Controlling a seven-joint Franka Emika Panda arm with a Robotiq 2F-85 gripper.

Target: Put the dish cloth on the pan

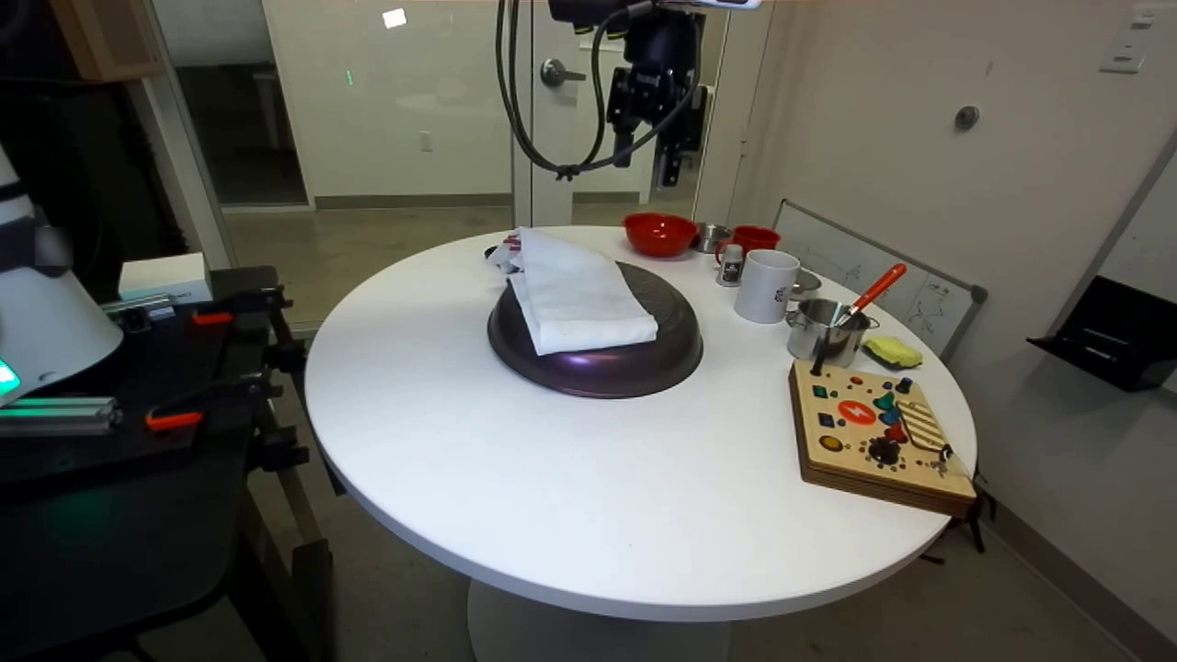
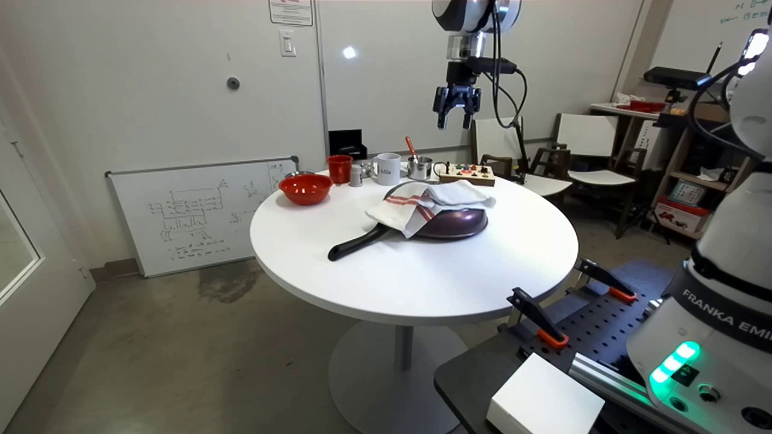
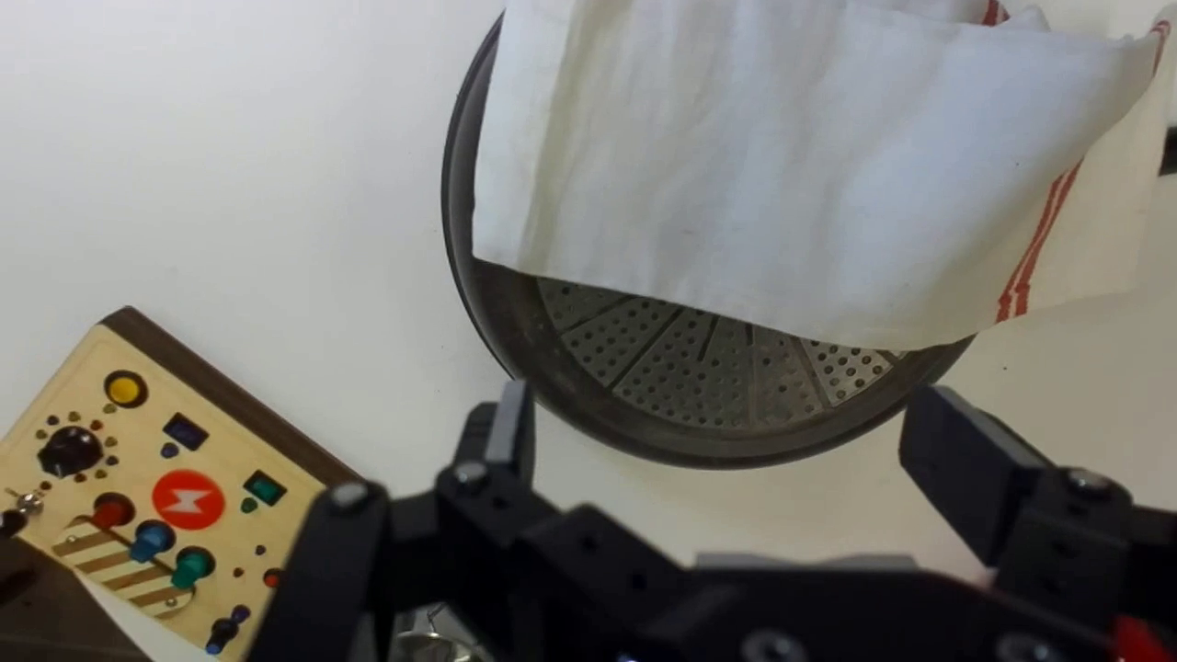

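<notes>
The white dish cloth (image 1: 588,299) with red stripes lies folded across the dark purple pan (image 1: 602,375). The pan sits upside down on the round white table, its perforated base facing up. In an exterior view the cloth (image 2: 461,194) drapes over the rim near the black handle (image 2: 359,242). In the wrist view the cloth (image 3: 763,165) covers much of the base, and part of the pan (image 3: 680,386) shows bare. My gripper (image 3: 721,403) is open and empty. In both exterior views the gripper (image 1: 646,165) (image 2: 455,124) hangs high above the table, apart from cloth and pan.
A wooden switch board (image 1: 883,441) sits near the table edge. Beside it are a metal pot (image 1: 823,331) with a red-handled tool and a yellow-green sponge (image 1: 892,352). A white mug (image 1: 766,287), a shaker (image 1: 730,266), a red cup (image 1: 756,238) and a red bowl (image 1: 659,235) stand along the rim.
</notes>
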